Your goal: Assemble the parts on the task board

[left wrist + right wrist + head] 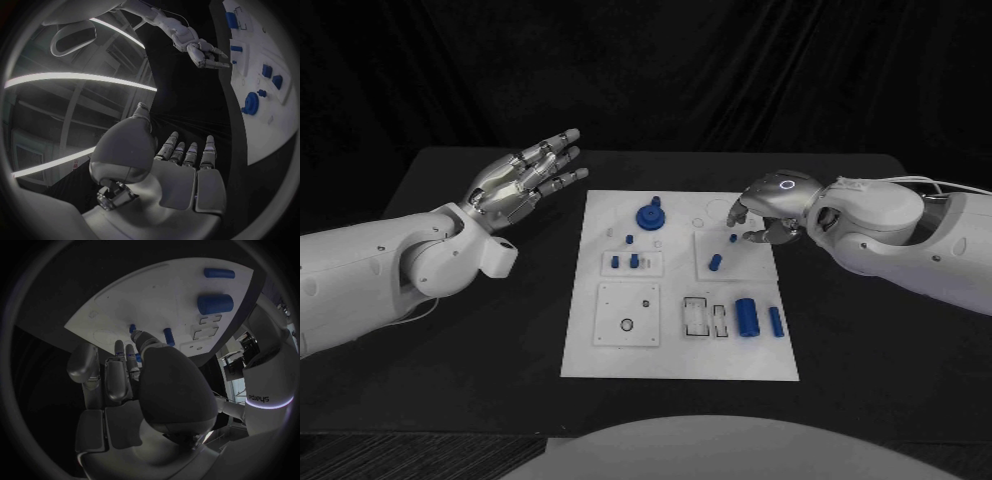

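The white task board (682, 345) lies mid-table. On it are a round blue part (651, 216), small blue pegs (635, 260), a blue peg (715, 262), a thick blue cylinder (747, 316) and a thin one (776, 320). My right hand (764, 205) hangs over the board's far right corner with its fingers pointing down and apart. Its fingertips are close to a small blue peg (733, 238); no grip shows. From the right wrist view, the fingers (125, 360) reach toward the board (112, 305) beside pegs (167, 335). My left hand (524, 180) is raised left of the board, fingers spread, holding nothing.
Empty white slots and frames (629, 312) mark the board's near half. Black tabletop (877, 340) surrounds the board on all sides. In the left wrist view, the right hand (200, 50) appears beyond the open palm (187, 185), beside the board (275, 110).
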`<action>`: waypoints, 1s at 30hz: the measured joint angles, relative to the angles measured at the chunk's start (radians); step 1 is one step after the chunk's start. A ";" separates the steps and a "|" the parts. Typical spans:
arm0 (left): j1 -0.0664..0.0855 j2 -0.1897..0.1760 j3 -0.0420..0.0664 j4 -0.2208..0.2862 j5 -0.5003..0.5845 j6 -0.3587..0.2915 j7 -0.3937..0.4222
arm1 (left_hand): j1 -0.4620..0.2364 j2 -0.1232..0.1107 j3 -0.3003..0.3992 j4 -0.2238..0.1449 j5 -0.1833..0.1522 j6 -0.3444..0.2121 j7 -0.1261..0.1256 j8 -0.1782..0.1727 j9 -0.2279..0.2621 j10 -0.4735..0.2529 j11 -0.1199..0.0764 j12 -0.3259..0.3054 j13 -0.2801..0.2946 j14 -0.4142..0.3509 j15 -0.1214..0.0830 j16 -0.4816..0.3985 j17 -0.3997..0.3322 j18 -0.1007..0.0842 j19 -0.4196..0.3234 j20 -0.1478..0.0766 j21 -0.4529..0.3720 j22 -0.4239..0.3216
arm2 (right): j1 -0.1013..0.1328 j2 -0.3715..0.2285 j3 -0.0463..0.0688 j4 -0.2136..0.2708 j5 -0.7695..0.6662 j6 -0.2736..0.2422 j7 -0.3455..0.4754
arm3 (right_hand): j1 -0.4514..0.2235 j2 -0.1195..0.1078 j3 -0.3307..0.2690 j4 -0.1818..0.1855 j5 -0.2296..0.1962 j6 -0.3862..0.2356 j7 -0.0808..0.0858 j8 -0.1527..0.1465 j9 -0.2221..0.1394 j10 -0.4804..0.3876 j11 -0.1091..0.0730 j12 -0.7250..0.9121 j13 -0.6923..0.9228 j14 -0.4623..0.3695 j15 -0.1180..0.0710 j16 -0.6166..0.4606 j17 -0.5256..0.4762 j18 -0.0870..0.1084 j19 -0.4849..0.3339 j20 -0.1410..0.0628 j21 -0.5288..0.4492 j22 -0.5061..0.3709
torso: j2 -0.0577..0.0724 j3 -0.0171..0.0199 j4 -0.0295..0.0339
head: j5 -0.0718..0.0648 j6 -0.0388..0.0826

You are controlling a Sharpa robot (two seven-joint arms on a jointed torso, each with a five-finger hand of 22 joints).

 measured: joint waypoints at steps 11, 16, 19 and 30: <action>-0.002 -0.001 0.000 0.006 0.013 0.027 -0.004 | 0.043 0.043 -0.032 0.001 0.062 0.033 0.033 0.000 0.004 0.011 0.022 0.000 0.002 0.002 0.019 0.000 0.000 0.000 0.005 0.013 0.000 -0.020 | -0.019 0.038 0.000 -0.039 -0.009 -0.014 0.022 | -0.002 -0.002 0.034 -0.005 0.013 -0.005 0.007 -0.013 -0.002 0.030 0.002 -0.008 -0.016 0.000 0.000 0.000 -0.001 0.000 0.006 0.000 0.000 0.000 | -0.004 -0.0070 0.0090 | 0.000 0.000; -0.002 -0.001 0.000 0.008 0.014 0.035 -0.007 | 0.055 0.055 -0.039 -0.001 0.076 0.037 0.037 0.000 0.004 0.015 0.029 0.000 0.003 0.003 0.021 0.000 0.000 0.000 0.009 0.016 0.000 -0.024 | -0.028 0.050 0.000 -0.055 -0.010 -0.014 0.029 | -0.009 -0.009 0.044 -0.006 0.013 0.001 0.013 -0.013 0.000 0.045 -0.003 -0.012 -0.020 0.000 0.000 0.000 -0.002 0.000 0.006 0.000 0.000 0.000 | -0.005 -0.0070 0.0092 | 0.002 0.000; -0.002 -0.001 0.000 0.009 0.015 0.041 -0.009 | 0.061 0.061 -0.045 -0.001 0.088 0.037 0.037 0.000 0.003 0.015 0.029 0.000 0.003 0.008 0.025 0.000 0.002 0.000 0.012 0.020 0.000 -0.025 | -0.031 0.056 0.000 -0.063 -0.011 -0.012 0.031 | -0.021 -0.021 0.051 -0.007 0.013 0.016 0.016 -0.013 0.006 0.045 -0.003 -0.021 -0.025 0.000 0.000 0.000 -0.006 0.000 0.006 0.000 0.000 0.000 | -0.006 -0.0071 0.0093 | 0.002 0.000; -0.004 -0.001 0.000 0.007 0.016 0.056 -0.021 | 0.094 0.077 -0.060 -0.005 0.120 0.040 0.040 0.000 0.003 0.020 0.035 0.000 0.004 0.018 0.035 0.000 0.005 0.000 0.020 0.028 0.000 -0.024 | -0.036 0.062 0.000 -0.074 -0.012 0.014 0.030 | -0.049 -0.029 0.051 -0.007 -0.015 0.019 0.012 -0.007 0.014 0.041 0.001 -0.037 -0.030 0.000 0.000 -0.009 -0.021 0.000 0.005 0.000 -0.024 0.000 | -0.007 -0.0091 0.0102 | 0.003 0.000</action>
